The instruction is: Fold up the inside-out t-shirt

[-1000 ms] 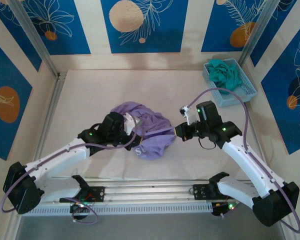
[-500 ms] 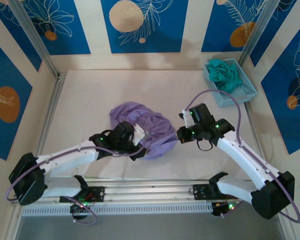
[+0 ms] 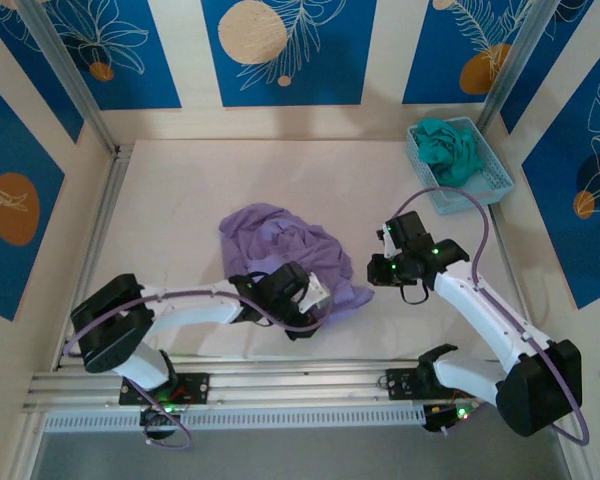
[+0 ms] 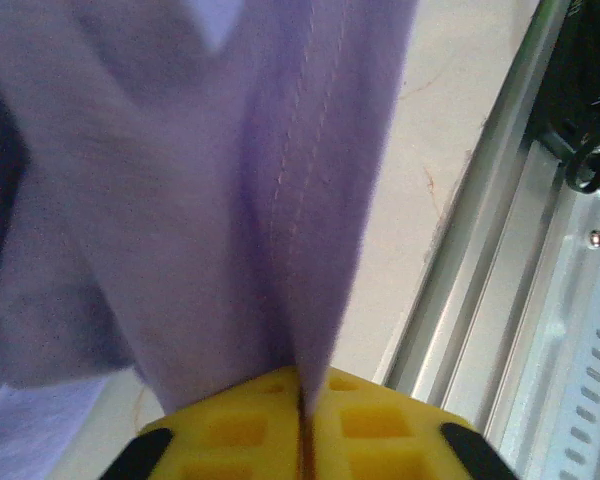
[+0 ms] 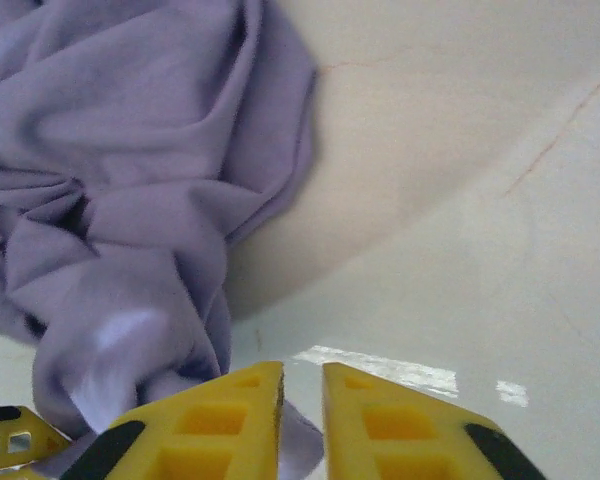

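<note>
The lavender t-shirt (image 3: 280,240) lies crumpled at the middle of the table. My left gripper (image 3: 315,295) is at its near right edge, shut on a stitched fold of the fabric. The left wrist view has that fold of the t-shirt (image 4: 180,180) running up from between the yellow pads of the left gripper (image 4: 305,400). My right gripper (image 3: 373,270) hovers just right of the shirt. Its jaws stand slightly apart with nothing between them. In the right wrist view the t-shirt (image 5: 130,150) lies bunched to the left of the right gripper (image 5: 302,385), a bit of cloth showing under its left finger (image 5: 220,420).
A light blue basket (image 3: 490,170) at the back right holds a teal-green garment (image 3: 450,145). An aluminium rail (image 3: 280,385) runs along the near table edge, close to the left gripper, seen as the rail (image 4: 480,300) in the left wrist view.
My left gripper has dragged the shirt's fold rightward and toward the near edge. The right gripper has let go of the shirt's edge and moved a little right.
</note>
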Controlling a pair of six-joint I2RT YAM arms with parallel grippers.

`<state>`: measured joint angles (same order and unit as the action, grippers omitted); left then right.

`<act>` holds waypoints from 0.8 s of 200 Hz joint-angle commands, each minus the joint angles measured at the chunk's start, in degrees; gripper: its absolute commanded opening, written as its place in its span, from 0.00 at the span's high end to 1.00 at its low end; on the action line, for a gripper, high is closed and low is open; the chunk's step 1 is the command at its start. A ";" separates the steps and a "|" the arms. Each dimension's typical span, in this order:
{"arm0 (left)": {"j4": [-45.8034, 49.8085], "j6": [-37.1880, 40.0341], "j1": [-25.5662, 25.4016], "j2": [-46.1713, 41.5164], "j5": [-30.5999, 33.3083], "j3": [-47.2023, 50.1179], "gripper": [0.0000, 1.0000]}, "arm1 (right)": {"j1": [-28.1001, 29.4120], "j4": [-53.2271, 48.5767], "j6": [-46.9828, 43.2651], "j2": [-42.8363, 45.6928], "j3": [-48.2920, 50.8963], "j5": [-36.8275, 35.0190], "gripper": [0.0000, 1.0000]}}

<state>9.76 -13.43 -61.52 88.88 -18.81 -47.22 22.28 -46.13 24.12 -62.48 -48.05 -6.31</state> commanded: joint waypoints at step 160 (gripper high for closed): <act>2.42 -12.97 16.86 -23.65 18.31 5.99 0.44 | 7.36 16.27 -0.76 -8.41 6.47 15.20 0.54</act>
<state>9.47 -19.18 -52.77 69.63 -8.88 -42.59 29.32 -32.49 22.55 -65.23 -41.54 5.61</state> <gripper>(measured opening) 0.514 0.487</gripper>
